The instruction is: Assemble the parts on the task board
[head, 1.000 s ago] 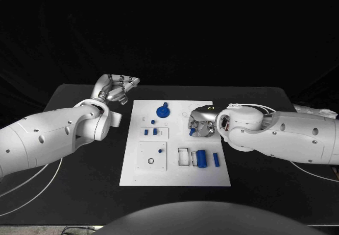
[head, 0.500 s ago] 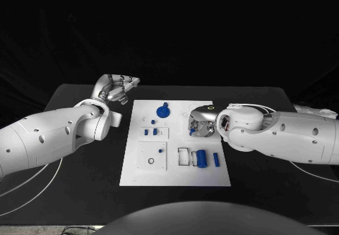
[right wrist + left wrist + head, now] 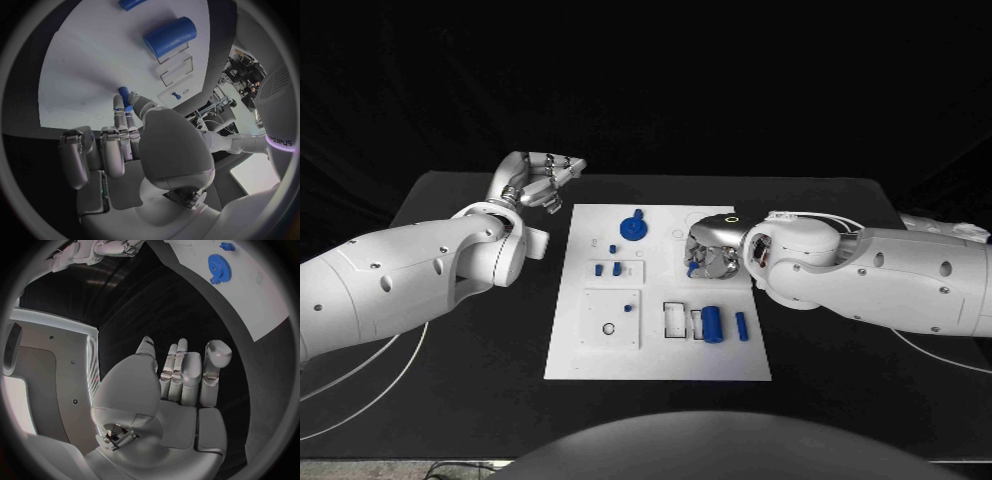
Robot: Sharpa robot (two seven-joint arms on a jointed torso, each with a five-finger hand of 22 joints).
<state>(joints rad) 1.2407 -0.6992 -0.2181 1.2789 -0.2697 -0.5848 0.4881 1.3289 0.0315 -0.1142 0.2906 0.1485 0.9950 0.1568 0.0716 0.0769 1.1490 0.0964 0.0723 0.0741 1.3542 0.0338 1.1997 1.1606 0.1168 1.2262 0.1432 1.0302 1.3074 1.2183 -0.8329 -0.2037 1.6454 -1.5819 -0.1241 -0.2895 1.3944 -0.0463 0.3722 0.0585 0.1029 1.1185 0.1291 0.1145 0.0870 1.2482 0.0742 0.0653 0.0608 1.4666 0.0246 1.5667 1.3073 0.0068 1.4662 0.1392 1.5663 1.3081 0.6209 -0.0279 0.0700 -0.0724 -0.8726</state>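
Right wrist view: right hand, its arm lettered "sharpa", pinches a blue part.

Black table under everything, matte, dark backdrop behind; thin white cables trailed across near corners.

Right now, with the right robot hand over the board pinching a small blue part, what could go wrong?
1. The blue peg sits only at the fingertips of the right robot hand; it could slip out or tilt before it is seated.
2. That hand hangs low over the board, near the large cylinder; a sweep might knock it.
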